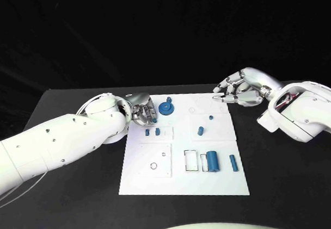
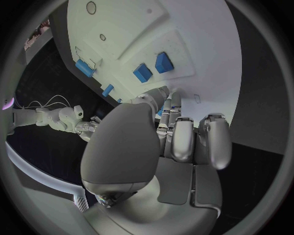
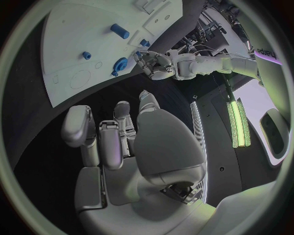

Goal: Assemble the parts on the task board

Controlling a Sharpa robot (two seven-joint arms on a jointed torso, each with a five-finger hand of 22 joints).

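The left hand (image 1: 140, 112) sits at the far left corner of the white task board (image 1: 160, 175), its fingers curled inward over the board's edge, just beside a round blue part with a raised stem (image 1: 166, 108) that stands near the far edge. From the head view it cannot be told whether this hand touches or holds anything. The left wrist view shows the fingers (image 2: 183, 142) folded in toward the palm with a bit of blue visible between them and the thumb, and beyond them the task board (image 2: 202, 54) with two small blue blocks (image 2: 153, 67) side by side on it. The right hand (image 1: 238, 92) hovers off the far right corner of the board, above the black desk (image 1: 297, 173), its fingers bent and bunched; the right wrist view shows those fingers (image 3: 110, 142) curled in over the dark desk with nothing in them, apart from the board. That same view also catches the left hand (image 3: 158, 64) across the board next to the round blue part (image 3: 120, 64), plus a blue cylinder (image 3: 120, 31) lying farther along the board. In the head view, more blue parts lie on the board: two short pieces (image 1: 152, 131) near the left hand, a small slanted piece (image 1: 201, 130) near the middle, and a thick cylinder (image 1: 214, 160) beside a thin rod (image 1: 233, 162) toward the near right side.
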